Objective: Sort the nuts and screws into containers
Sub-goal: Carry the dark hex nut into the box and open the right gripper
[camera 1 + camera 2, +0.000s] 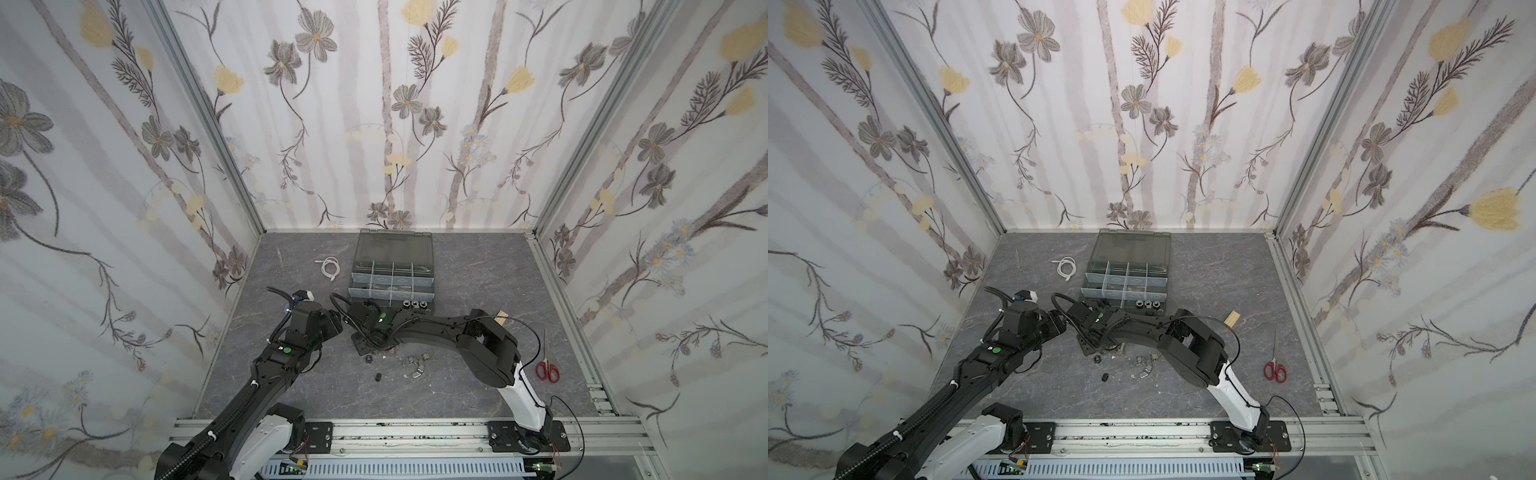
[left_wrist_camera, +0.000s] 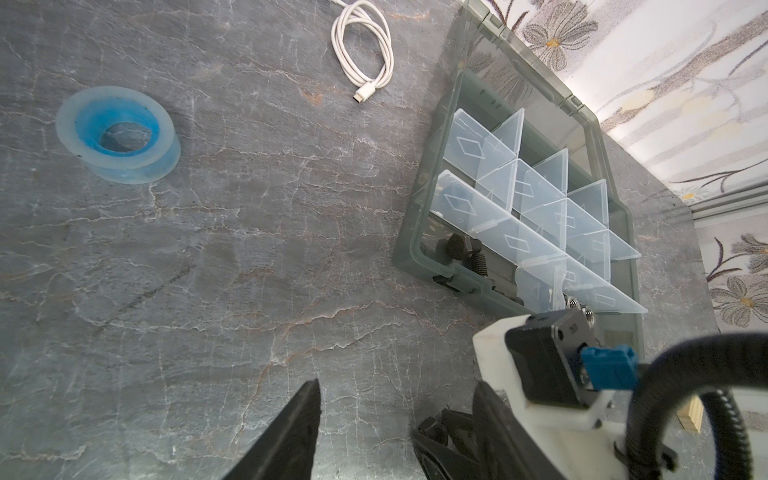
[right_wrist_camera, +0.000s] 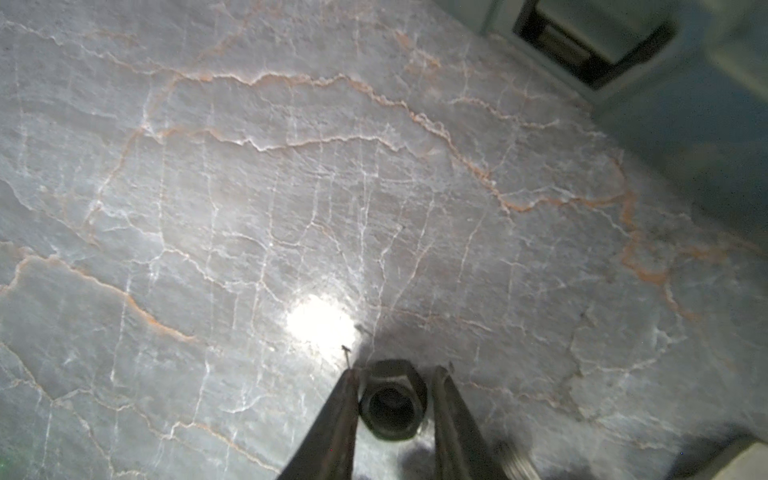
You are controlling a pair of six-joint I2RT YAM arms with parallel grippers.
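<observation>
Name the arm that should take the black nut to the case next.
Right, most likely. The right end effector straddles the black nut, one finger against it; whether it grips yet is unclear. The left end effector is open and empty, with no nut between its fingers.

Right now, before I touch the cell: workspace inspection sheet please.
Surface: grey marbled tabletop, no spill seen.
Job's things: organizer case open; silver fasteners in its front row; black bolts in a corner compartment; wing nuts and a small black fastener loose on the surface.
Clutter: red scissors, white cable, tape roll, wooden block, small metal scissors.
Grippers: left pincer open, empty; right pincer flanks a hex nut, grip unclear.
Cables: black conduit along both arms; thin wire on the right arm.
Surroundings: floral walls, aluminium rail in front.
</observation>
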